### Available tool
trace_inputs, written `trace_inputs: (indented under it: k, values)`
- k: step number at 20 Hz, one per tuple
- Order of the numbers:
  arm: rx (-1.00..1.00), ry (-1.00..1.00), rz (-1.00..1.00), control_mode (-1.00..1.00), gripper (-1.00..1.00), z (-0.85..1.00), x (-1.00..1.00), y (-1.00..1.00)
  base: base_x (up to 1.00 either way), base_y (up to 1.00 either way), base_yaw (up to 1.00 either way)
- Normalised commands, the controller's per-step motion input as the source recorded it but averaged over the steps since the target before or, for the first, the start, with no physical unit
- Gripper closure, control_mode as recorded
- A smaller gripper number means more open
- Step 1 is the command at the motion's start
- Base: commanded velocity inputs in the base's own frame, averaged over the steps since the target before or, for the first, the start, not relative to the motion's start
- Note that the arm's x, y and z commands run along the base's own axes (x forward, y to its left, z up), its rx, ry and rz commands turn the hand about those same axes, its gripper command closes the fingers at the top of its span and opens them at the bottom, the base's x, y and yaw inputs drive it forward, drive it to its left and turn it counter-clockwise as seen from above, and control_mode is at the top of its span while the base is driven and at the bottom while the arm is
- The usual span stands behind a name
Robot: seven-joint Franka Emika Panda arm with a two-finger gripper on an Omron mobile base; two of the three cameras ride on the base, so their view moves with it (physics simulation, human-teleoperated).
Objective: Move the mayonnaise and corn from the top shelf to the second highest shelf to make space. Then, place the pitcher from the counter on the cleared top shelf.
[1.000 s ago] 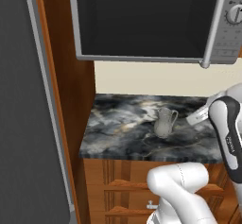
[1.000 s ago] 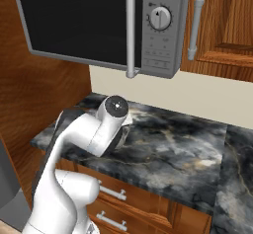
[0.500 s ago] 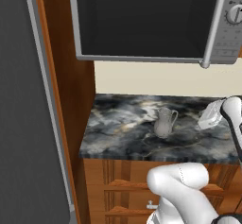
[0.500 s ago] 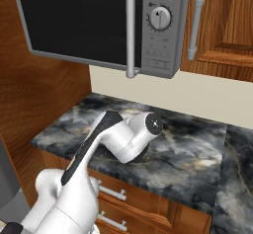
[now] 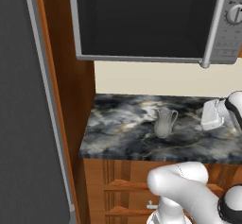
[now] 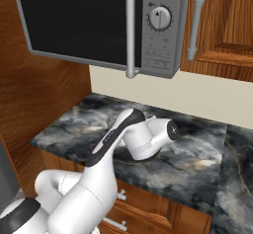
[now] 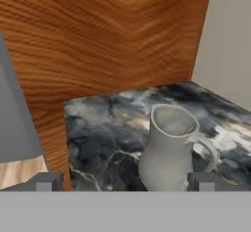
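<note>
The claw point(image 7: 125, 183) gapes wide; ahead stands the pitcher point(image 7: 169, 150), likely rigid, heavy, smooth; its narrower neck looks the best hold.

Showing a glossy white robot arm point(image 6: 89, 188) built from thick, rounded tube segments. Carrying a long black strip along one link and dark bands at the joints, with a round dark cap at one joint end. Ending in a boxy white hand point(image 5: 211, 114) with two small, square dark-grey fingertips point(image 7: 47, 182).
</note>
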Motion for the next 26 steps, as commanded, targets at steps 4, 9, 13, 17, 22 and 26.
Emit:
trace_inputs:
  k: [4,9,13,17,22,26]
  values:
    - [0.01,0.0,0.06,-1.0,-1.0,-0.01,0.36,0.0,0.0,0.0,0.0]
    - [0.01,0.0,0.05,-1.0,-1.0,0.0,0.37,0.0,0.0,0.0,0.0]
    - [0.01,0.0,0.08,-1.0,-1.0,-0.03,0.29,0.0,0.0,0.0,0.0]
    - [0.0,0.0,0.1,-1.0,-1.0,-0.16,0.17,0.0,0.0,0.0,0.0]
    - [0.0,-0.01,0.1,-1.0,-1.0,-0.19,0.19,0.0,0.0,0.0,0.0]
    - [0.0,-0.01,0.1,-1.0,-1.0,-0.18,0.2,0.0,0.0,0.0,0.0]
